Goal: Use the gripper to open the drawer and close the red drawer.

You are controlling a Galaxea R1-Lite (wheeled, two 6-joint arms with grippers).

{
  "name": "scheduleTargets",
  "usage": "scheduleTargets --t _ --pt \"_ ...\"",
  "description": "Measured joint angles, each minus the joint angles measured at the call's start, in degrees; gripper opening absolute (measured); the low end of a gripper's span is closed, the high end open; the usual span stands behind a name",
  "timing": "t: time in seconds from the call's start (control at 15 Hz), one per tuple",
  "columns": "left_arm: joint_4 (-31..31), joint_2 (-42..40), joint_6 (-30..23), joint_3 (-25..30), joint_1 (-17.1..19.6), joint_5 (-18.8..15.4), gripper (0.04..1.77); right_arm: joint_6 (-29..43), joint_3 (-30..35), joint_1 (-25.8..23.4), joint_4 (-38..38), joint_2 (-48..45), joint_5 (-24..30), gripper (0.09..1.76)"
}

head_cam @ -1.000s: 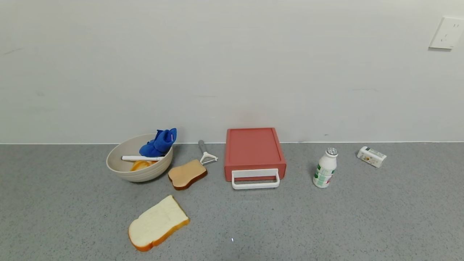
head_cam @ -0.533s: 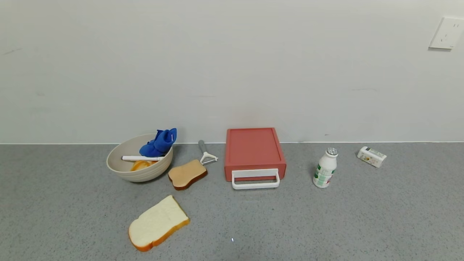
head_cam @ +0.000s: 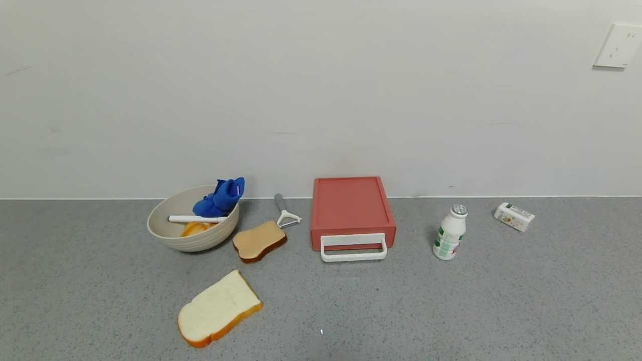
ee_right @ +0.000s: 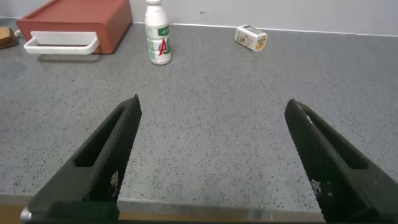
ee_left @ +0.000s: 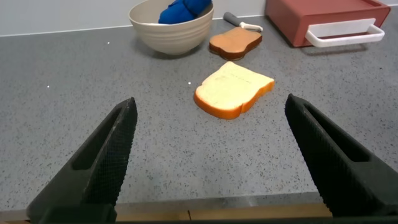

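The red drawer (head_cam: 352,210) sits shut in its low salmon-red box against the back wall, its white loop handle (head_cam: 353,247) facing me. It also shows in the left wrist view (ee_left: 326,18) and the right wrist view (ee_right: 78,25). Neither gripper shows in the head view. My left gripper (ee_left: 211,102) is open and empty over the counter's near edge, far short of the drawer. My right gripper (ee_right: 214,102) is open and empty over the near edge too, with the drawer far off.
A beige bowl (head_cam: 193,225) with a blue cloth (head_cam: 220,197) stands left of the drawer, with a peeler (head_cam: 285,211), a brown bread slice (head_cam: 259,241) and a white bread slice (head_cam: 218,308). A white bottle (head_cam: 450,232) and small carton (head_cam: 514,216) stand to the right.
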Motion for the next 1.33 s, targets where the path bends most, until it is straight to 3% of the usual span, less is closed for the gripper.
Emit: scheduleTargets --t 1.33 --pt "-0.2 0.0 0.3 0.0 0.0 -0.8 1.72 -1.0 0.0 0.0 0.3 0.0 0.1 1.7"
